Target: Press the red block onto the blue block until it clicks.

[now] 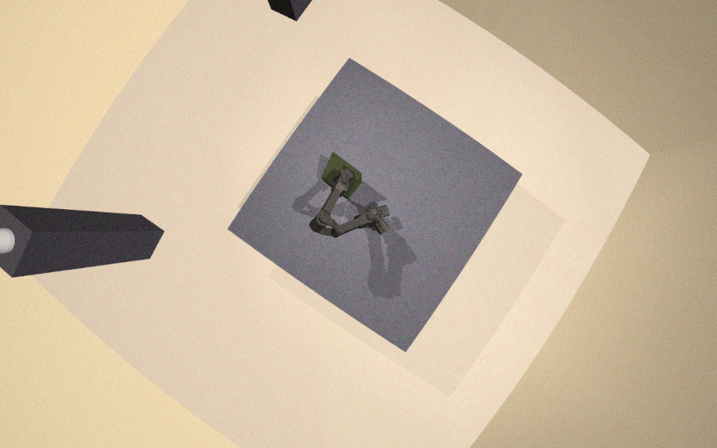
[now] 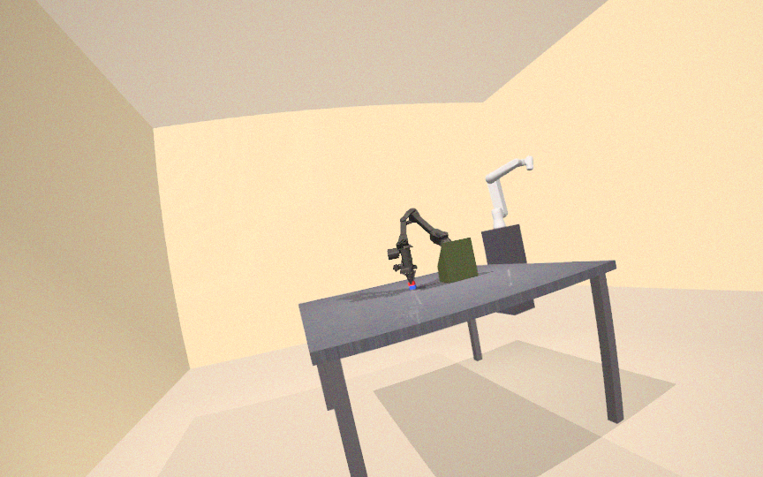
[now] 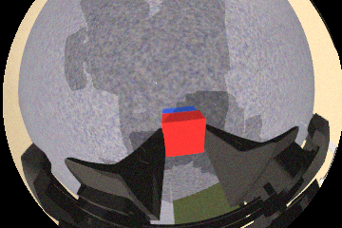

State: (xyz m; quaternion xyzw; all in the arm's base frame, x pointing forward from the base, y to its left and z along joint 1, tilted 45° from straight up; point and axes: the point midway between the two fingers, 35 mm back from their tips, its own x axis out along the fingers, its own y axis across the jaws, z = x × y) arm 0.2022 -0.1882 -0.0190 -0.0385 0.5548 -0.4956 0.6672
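The red block is clamped in the pincer, right over the blue block on the desk; to the right, a green stand is seen near the pair in the exterior view.

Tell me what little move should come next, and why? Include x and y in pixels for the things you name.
Probably a short straight push down, before letting go: the gripper [image 2: 411,281] [image 3: 182,130] grips the red block [image 2: 411,283] [image 3: 185,136], directly above the blue block [image 2: 412,287] [image 3: 180,109], and whether they have clicked together cannot be seen.
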